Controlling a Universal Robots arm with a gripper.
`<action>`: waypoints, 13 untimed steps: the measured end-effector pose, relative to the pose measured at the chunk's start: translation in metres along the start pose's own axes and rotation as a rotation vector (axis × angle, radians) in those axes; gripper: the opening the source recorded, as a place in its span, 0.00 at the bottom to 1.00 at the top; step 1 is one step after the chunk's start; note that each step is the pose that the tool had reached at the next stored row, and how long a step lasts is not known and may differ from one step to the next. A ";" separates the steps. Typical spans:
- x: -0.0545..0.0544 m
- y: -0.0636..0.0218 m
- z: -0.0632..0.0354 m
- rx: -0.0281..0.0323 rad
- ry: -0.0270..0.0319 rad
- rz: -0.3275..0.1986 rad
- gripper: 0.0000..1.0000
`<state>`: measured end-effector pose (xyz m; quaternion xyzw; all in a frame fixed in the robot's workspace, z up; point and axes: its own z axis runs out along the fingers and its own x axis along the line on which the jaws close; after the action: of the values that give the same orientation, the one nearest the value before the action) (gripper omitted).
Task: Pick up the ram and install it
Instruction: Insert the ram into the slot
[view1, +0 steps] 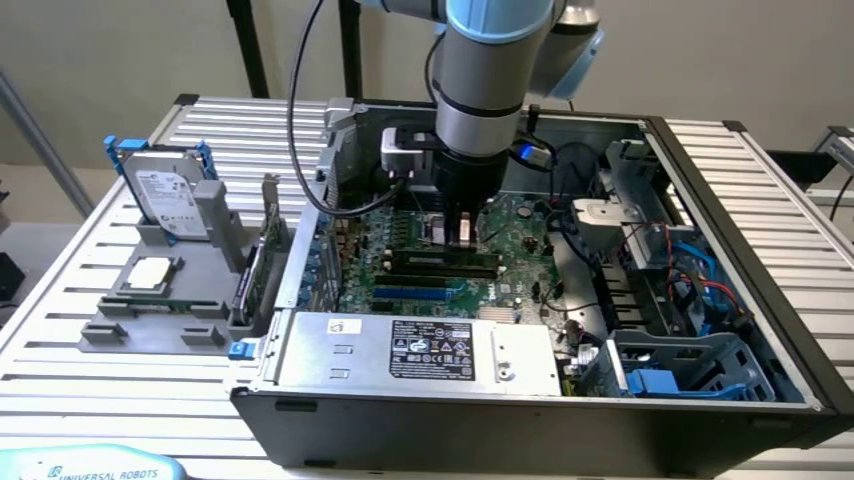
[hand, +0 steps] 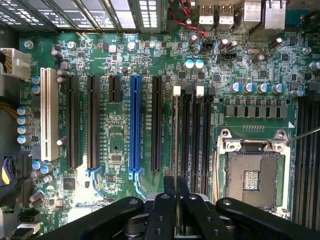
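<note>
In the wrist view the ram (hand: 175, 135) shows edge-on as a thin green strip lying along the first black memory slot, beside the white slot clips (hand: 176, 91). My gripper (hand: 176, 200) is shut around its middle, black fingers (hand: 162, 210) pressed against both faces. In the exterior view the gripper (view1: 462, 238) reaches straight down inside the open computer case, onto the motherboard (view1: 521, 225). The ram (view1: 430, 262) stands there as a long dark stick at the memory slots. I cannot tell how deep it sits in the slot.
An empty CPU socket (hand: 252, 175) lies right beside the memory slots, with a blue slot (hand: 135, 125) and black expansion slots on the other side. The power supply (view1: 414, 348) and cables (view1: 694, 280) crowd the case. Outside, a fixture holds a hard drive (view1: 174, 195) and an expansion card (view1: 271, 250).
</note>
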<state>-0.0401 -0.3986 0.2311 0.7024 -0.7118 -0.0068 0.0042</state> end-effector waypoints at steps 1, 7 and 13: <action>0.000 0.0000 0.0002 0.0000 0.0004 0.000 0.13; -0.001 0.0000 0.0010 0.0001 0.0088 0.003 0.13; -0.002 0.0000 0.0019 0.0001 0.0139 0.007 0.13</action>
<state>-0.0401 -0.3968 0.2293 0.6999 -0.7142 -0.0019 0.0091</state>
